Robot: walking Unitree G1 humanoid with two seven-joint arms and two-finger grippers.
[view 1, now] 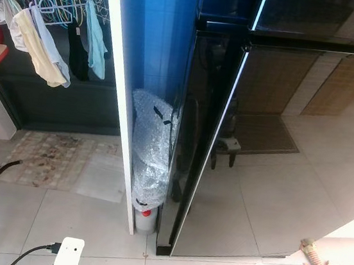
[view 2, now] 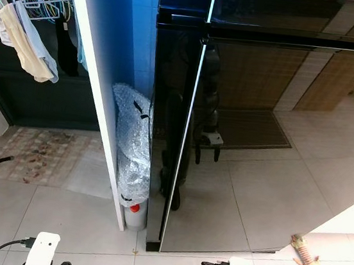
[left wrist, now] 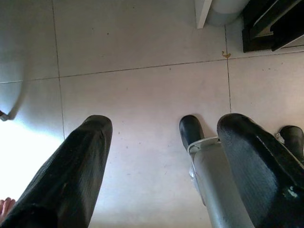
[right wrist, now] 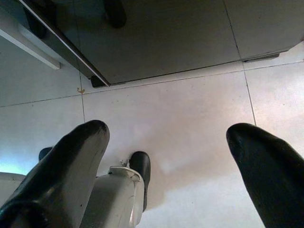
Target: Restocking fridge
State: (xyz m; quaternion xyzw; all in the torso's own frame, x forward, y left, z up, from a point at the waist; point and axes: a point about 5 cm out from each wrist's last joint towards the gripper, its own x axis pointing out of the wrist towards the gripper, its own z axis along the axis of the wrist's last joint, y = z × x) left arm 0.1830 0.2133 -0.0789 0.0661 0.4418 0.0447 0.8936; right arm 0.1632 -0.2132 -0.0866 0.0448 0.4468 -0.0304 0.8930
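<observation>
Both open grippers, left gripper and right gripper, hang before the fridge.

Fridge doors finished in glossy black glass, mirror-like. Floor laid in smooth matt tile. Roll wrapped in bubble plastic.
</observation>
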